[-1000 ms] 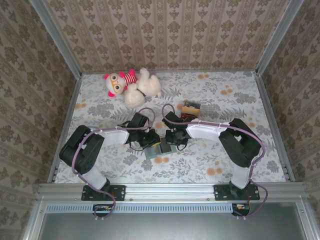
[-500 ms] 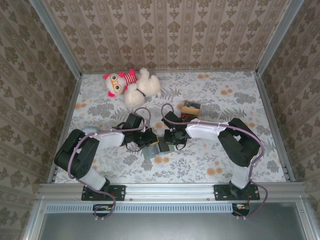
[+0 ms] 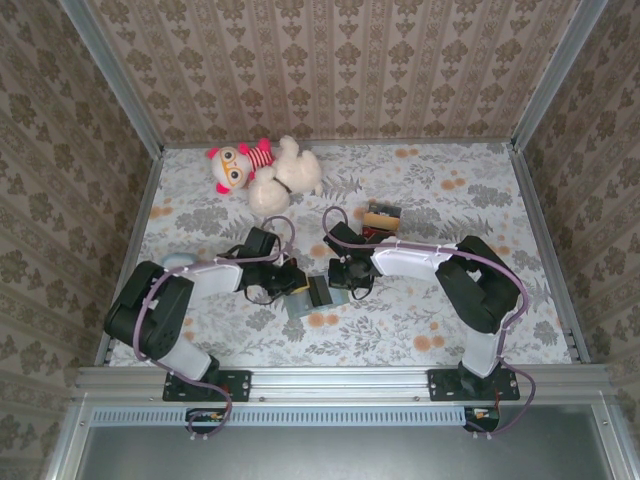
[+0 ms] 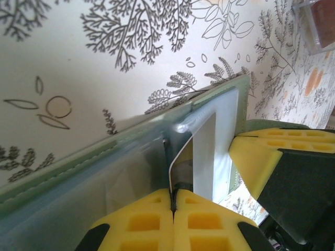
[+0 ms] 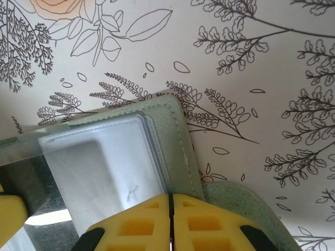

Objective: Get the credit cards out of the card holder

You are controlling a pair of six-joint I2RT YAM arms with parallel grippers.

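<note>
Left claw pinching card, right claw pinching card holder (elbows bent)

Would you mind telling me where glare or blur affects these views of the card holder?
Left wrist: a bright glare spot on the card holder's clear sleeve, near edge soft. Right wrist: sleeve milky with reflections, tablecloth print crisp. Top external: even light, faint shadows.
</note>
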